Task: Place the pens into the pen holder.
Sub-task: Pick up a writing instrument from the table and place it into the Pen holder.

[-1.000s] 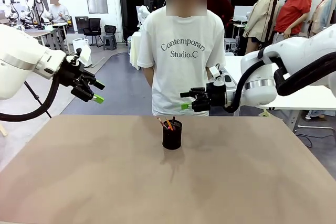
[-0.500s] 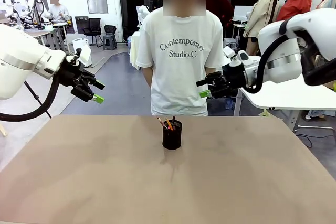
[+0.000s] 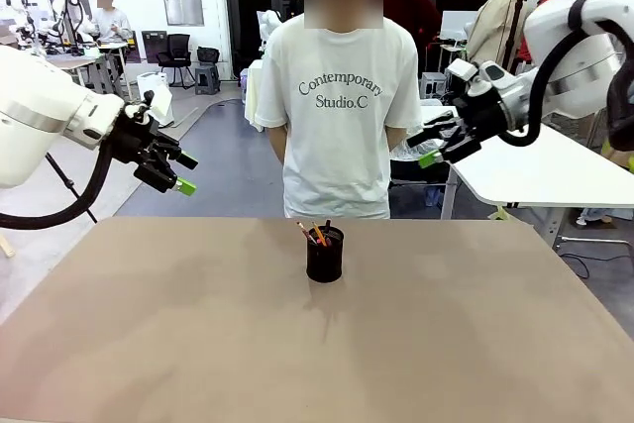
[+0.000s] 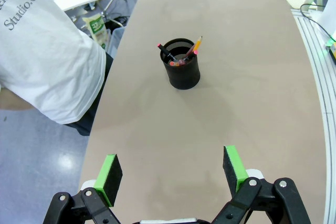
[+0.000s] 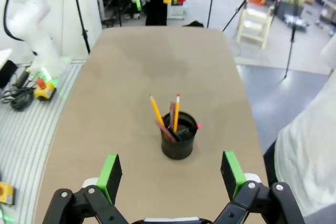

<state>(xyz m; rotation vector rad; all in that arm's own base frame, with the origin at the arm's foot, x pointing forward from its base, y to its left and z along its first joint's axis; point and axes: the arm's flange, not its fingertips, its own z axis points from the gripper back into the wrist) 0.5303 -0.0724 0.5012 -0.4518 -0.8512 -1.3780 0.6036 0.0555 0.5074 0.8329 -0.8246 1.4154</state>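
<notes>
Inside the pen holder [image 3: 324,256] the pens' [image 3: 315,234] lower ends are hidden; both end effectors gape empty.

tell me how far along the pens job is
Done, by the look of it: the pens stand inside the pen holder on the table, tips poking above its rim. In hand: nothing. The left gripper and right gripper are open and empty, raised off to either side. Left: no loose pen lies on the tabletop in these views.
</notes>
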